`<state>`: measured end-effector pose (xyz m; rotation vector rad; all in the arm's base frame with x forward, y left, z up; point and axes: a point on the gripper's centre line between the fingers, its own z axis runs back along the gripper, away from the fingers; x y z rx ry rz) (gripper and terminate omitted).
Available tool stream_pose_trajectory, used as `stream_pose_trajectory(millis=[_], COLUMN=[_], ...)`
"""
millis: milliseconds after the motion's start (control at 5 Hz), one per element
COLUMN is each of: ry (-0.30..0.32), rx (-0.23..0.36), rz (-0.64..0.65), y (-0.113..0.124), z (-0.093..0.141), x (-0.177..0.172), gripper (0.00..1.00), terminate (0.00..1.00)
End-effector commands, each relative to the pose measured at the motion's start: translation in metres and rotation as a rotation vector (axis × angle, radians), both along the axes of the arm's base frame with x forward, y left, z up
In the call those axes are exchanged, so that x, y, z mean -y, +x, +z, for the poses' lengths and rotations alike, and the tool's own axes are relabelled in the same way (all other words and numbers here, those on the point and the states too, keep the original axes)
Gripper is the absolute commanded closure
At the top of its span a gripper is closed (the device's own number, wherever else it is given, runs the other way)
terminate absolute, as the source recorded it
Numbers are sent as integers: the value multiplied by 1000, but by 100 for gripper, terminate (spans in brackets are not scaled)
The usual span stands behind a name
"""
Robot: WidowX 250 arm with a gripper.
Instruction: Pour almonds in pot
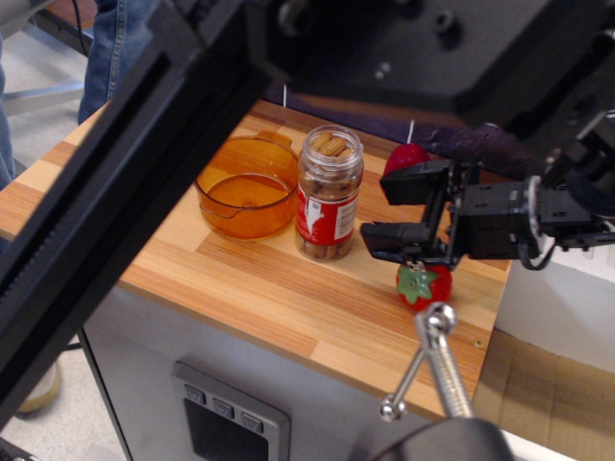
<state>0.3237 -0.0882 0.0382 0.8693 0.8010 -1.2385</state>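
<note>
A robotics lab set up as a mock kitchen. A small wooden countertop [288,307] sits on a grey cabinet [173,384] with a panel of push buttons [223,409], backed by dark purple tiles [461,144]. A plastic toy strawberry [424,285] (clearly pretend food) and a bystander's jeans [108,48] suggest staging.
</note>
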Motion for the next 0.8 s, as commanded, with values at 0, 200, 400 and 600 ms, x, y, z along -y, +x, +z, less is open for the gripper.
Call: stream_pose_trajectory(millis=[0,200,400,600], ry=[-3,11,17,37], rx=[-17,-61,-110,-104], rz=[9,25,19,7], y=[-1,-2,-3,-1], z=[13,13,15,17], x=[-23,-32,-40,-49], gripper=[0,0,0,0], terminate=[0,0,0,0])
